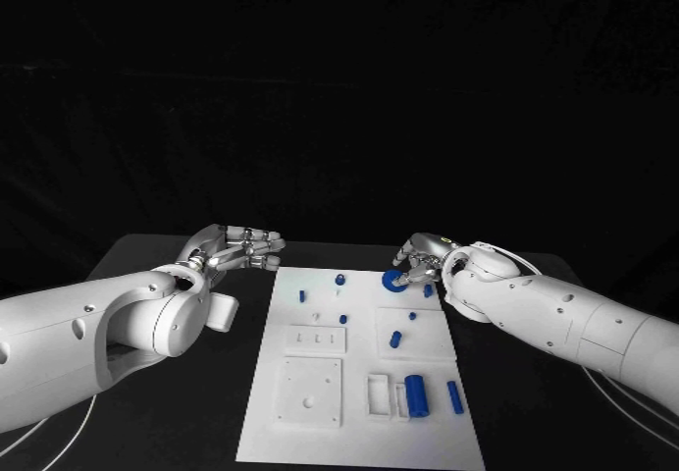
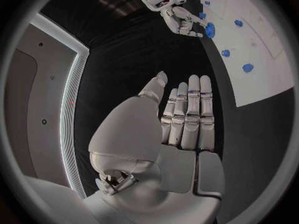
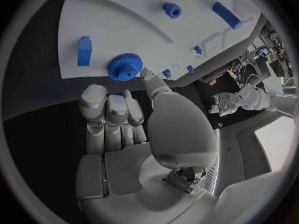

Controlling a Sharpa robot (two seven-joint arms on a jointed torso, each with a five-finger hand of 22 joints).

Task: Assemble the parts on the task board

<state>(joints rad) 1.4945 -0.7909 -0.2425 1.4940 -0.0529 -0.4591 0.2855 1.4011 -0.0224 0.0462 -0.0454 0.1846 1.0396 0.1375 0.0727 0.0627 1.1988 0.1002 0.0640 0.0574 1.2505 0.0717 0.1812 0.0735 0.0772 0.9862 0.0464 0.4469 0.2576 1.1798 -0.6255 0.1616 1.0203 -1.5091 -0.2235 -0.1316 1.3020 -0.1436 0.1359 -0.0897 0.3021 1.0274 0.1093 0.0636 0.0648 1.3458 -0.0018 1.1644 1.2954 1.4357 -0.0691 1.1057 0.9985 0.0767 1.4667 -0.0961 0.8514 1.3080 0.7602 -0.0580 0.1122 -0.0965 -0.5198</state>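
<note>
Right now small blue toothed gear (image 1: 392,282) on white task board (image 1: 361,432) far edge, at fingertips of right hand (image 1: 420,257), grip uncertain; left hand (image 1: 234,250) flat, empty, off board's other side

desk (image 1: 170,392): black, matt, looks like cloth.
board (image 1: 361,432): white, smooth, matt, plastic by its look.
gear (image 3: 124,66): blue plastic, rim finely toothed, dull sheen.
cylinder (image 1: 416,393): blue plastic, smooth.
left robot hand (image 2: 187,117): silvery metal look, satin finish, smooth.
right robot hand (image 3: 115,114): silver-grey, smooth, softly glossy.
arms (image 1: 566,314): white hard shell, smooth, faintly glossy.
backdrop (image 1: 339,118): black, matt, creased like cloth.
</note>
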